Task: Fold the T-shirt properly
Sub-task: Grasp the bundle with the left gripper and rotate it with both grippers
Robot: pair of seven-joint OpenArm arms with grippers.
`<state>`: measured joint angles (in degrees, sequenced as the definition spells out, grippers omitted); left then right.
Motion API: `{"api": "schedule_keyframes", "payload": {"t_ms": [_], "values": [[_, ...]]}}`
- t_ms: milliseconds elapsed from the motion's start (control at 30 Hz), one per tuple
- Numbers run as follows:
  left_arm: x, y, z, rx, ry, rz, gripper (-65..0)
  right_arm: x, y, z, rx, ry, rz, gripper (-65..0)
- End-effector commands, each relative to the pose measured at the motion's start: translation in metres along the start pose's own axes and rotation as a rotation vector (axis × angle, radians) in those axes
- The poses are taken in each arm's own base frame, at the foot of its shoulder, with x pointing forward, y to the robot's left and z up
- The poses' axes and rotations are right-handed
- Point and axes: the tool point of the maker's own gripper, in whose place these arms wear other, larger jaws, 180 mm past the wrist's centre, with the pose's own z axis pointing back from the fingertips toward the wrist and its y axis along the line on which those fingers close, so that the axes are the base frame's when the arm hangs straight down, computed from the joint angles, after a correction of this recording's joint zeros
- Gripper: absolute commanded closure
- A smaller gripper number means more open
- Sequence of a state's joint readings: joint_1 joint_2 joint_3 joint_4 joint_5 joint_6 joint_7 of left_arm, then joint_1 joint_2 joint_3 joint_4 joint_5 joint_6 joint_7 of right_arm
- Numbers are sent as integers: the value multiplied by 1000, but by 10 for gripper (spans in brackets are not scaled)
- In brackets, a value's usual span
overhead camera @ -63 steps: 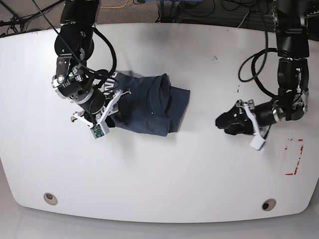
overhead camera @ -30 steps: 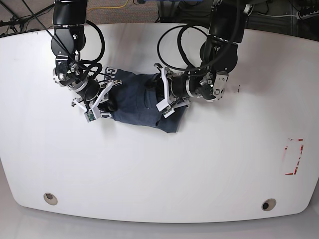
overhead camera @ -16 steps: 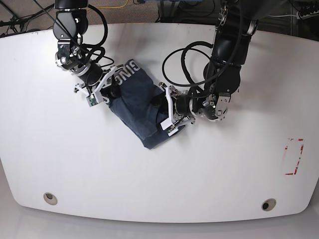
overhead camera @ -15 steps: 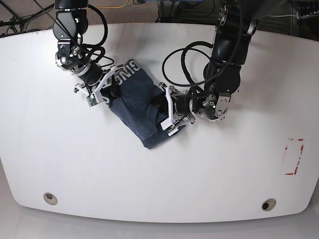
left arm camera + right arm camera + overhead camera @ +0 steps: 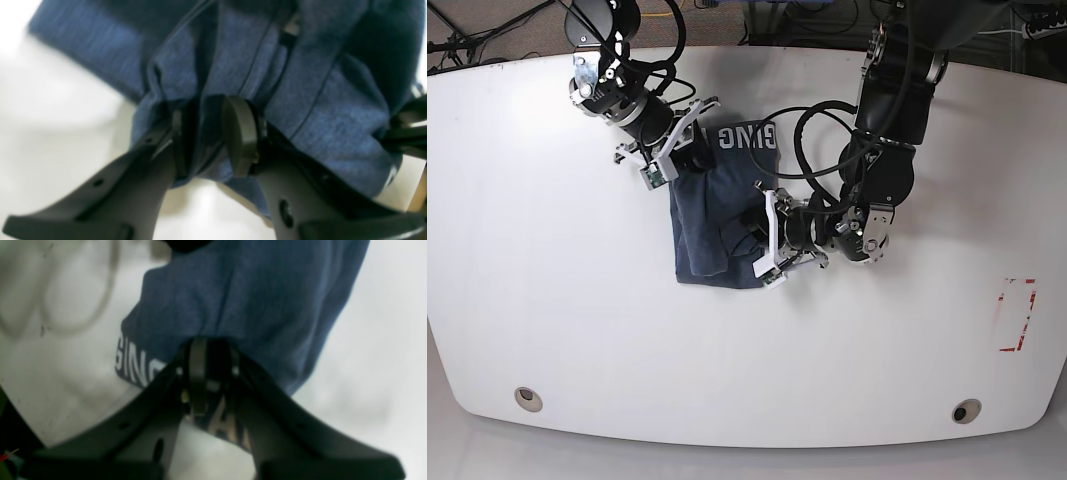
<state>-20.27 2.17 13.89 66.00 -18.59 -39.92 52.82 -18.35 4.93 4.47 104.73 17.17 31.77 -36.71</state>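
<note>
Two grippers are clamped on one garment, the T-shirt (image 5: 712,225), which lies bunched on the white table (image 5: 577,330) slightly toward 11 o'clock from the table's centre in the base view.

At the 10 o'clock corner of the cloth, the right gripper (image 5: 679,158) is seen with its jaws drawn narrow over a fold of fabric. In the right wrist view the two fingers (image 5: 197,366) are nearly together, the blue hem pinched between them, and white letters "GING" (image 5: 135,368) are read just at 9 o'clock of the grip.

The lettered band (image 5: 742,136) is laid along the 12 o'clock edge of the bundle in the base view.

At the 3 o'clock edge, the left gripper (image 5: 765,240) is closed on a thicker gather of cloth. In the left wrist view the round pads (image 5: 238,133) are held somewhat apart by several layers of pleated fabric; the picture is blurred.

A red square outline (image 5: 1017,315) is marked near the table's 3 o'clock edge, well apart from the shirt.
</note>
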Motion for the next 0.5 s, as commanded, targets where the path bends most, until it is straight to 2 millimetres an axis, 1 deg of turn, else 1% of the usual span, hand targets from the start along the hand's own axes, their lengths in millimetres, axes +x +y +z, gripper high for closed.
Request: {"api": "schedule_keyframes", "payload": {"t_ms": [0, 67, 133, 200, 233, 267, 300, 367, 400, 467], "values": [[43, -1, 24, 42, -105, -88, -164, 28, -1, 12, -8, -56, 60, -89], [40, 5, 37, 79, -95, -122, -164, 33, 0, 14, -12, -44, 82, -130], [41, 11, 51, 117, -100, -149, -164, 45, -4, 16, -21, -49, 113, -208], [48, 15, 65, 151, -125, -179, -164, 56, -6, 16, -28, -55, 137, -314], [48, 14, 68, 158, -131, -182, -164, 59, -6, 16, -29, -56, 140, -346], [47, 13, 72, 168, -141, -185, -164, 63, -7, 15, -32, -62, 147, -396], [45, 14, 77, 179, -145, -186, -164, 66, -8, 15, -34, -66, 152, -430], [35, 22, 90, 219, -141, -178, -164, 75, -10, 14, -36, -83, 163, -493], [33, 25, 95, 231, -142, -175, -164, 78, -10, 13, -38, -89, 167, -507], [22, 33, 107, 268, -141, -154, -165, 92, -18, 8, -50, -109, 181, -534]]}}
